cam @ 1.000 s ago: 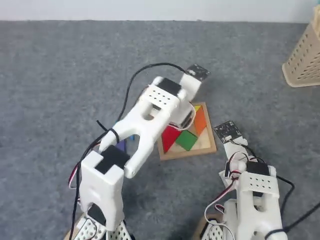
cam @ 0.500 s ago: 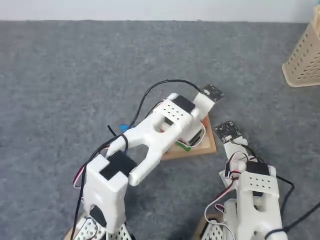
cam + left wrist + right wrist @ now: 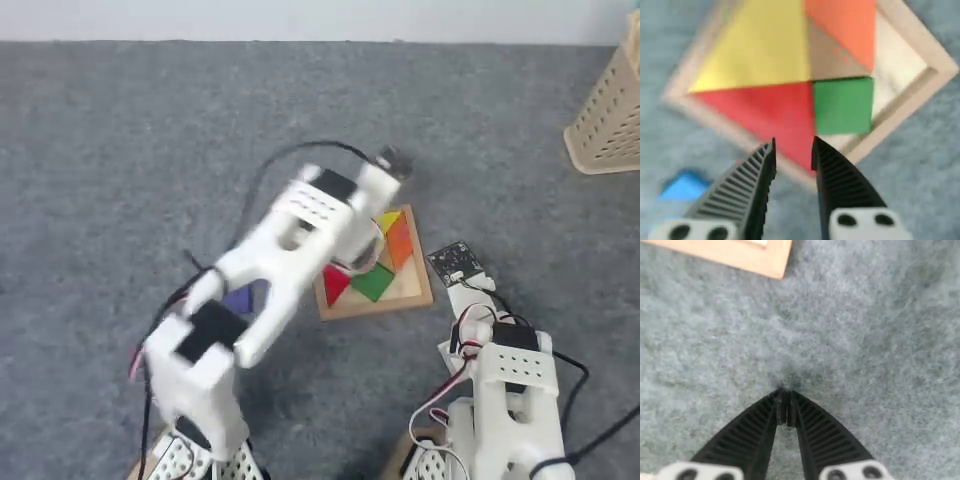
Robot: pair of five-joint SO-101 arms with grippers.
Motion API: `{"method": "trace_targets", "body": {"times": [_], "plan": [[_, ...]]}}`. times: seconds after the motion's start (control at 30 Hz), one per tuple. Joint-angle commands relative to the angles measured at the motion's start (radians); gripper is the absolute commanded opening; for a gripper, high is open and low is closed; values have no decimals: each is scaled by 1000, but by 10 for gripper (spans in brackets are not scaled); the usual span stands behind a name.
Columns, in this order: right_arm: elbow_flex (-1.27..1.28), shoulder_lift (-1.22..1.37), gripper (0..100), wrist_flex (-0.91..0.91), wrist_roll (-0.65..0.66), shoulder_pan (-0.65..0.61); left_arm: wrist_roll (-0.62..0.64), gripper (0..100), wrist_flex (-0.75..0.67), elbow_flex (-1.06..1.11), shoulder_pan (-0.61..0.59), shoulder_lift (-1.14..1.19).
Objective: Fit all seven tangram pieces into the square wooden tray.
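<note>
Left wrist view: the left gripper (image 3: pixel 792 145), slightly parted and empty, hangs over the tray (image 3: pixel 935 65) rim by the red piece (image 3: pixel 770 107). The green piece (image 3: pixel 842 105) lies inside, the blue piece (image 3: pixel 685 185) outside on the carpet (image 3: pixel 920 165). From high, the left arm (image 3: pixel 290 230) hides half the tray. The right gripper (image 3: pixel 785 395), closed on nothing, sits above carpet near a tray corner.
</note>
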Motion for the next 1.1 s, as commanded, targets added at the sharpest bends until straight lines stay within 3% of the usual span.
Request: {"method": "trace_targets", "body": {"times": [0.0,0.17,0.4,0.63,0.87,1.07], "plan": [[-2,-12,6,-10,15,15,-58,111,46,7,-121,-252],[-2,-12,6,-10,15,15,-354,117,37,177,-311,-356],[-2,-12,6,-10,15,13,-779,196,5,248,-480,-216],[-2,-12,6,-10,14,15,-944,195,-120,197,-453,-86],[-2,-12,6,-10,14,15,-953,198,-218,203,-376,-63],[0,-12,6,-10,14,15,-1016,199,-216,211,-364,-48]]}}
